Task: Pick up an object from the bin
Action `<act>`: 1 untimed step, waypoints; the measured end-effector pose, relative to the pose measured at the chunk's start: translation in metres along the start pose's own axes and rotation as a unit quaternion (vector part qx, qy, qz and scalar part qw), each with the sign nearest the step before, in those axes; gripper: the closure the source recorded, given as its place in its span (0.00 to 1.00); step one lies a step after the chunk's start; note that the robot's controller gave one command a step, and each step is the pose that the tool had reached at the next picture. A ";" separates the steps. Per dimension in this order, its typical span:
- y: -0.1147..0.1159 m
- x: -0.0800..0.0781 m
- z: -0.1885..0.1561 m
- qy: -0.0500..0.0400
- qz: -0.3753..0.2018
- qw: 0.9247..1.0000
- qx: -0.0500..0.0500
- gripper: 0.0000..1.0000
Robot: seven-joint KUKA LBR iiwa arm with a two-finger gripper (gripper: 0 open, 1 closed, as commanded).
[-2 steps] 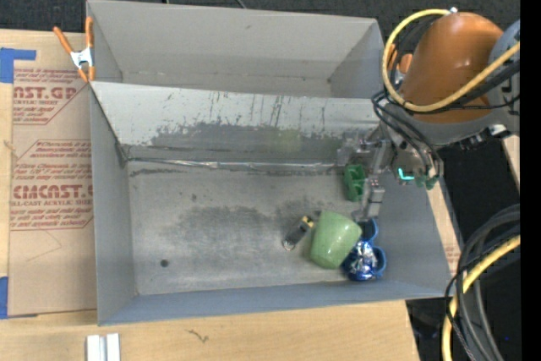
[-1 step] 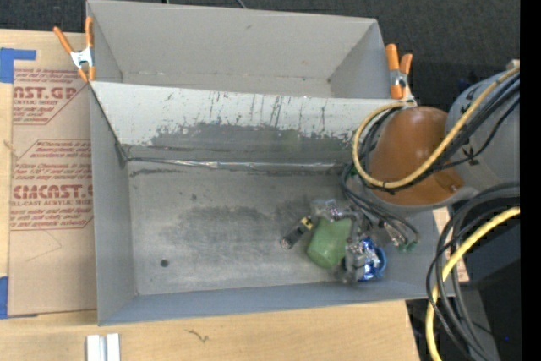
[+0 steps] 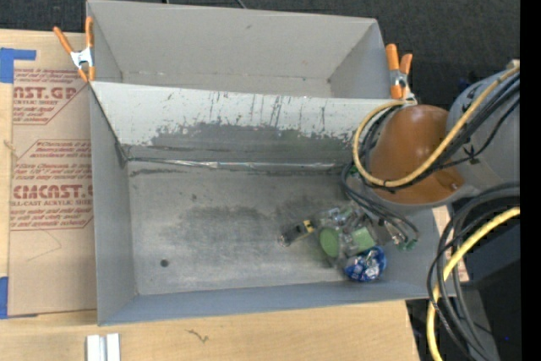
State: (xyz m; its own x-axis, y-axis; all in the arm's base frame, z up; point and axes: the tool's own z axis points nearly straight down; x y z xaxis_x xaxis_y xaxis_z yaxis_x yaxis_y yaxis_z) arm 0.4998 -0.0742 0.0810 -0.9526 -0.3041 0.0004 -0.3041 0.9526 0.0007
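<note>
- Where the bin's [image 3: 110, 207] right wall meets its near edge, a small heap of loose things lies on the floor, and the arm's end [image 3: 365, 224] is down in that heap.
- Above it, the arm comes in over the right wall. Its orange cover [image 3: 414, 152] hangs by that wall, and yellow and black cables [image 3: 362, 150] loop round it.
- Cables and dark parts of the wrist crowd the heap, so I cannot tell whether the grasp is spread or closed, or whether anything is caught in it.
- Nearest on the left is a green disc [image 3: 328, 243], which lies flat and touches the rest of the heap.
- A blue-and-white ball [image 3: 365, 265], crumpled in look, lies just beside the disc and closest of all to the near edge.
- A clear piece [image 3: 341, 220] lies on the far side of the disc, right against the arm's end.
- A black-and-yellow piece [image 3: 296, 232] lies just left of the heap, toward the middle of the floor.
- A small green bit [image 3: 409, 243] shows hard against the right wall.
- Dark scuffs streak the sloped far wall.
</note>
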 end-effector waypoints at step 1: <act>0.013 0.003 -0.132 -0.004 0.010 1.000 0.002 1.00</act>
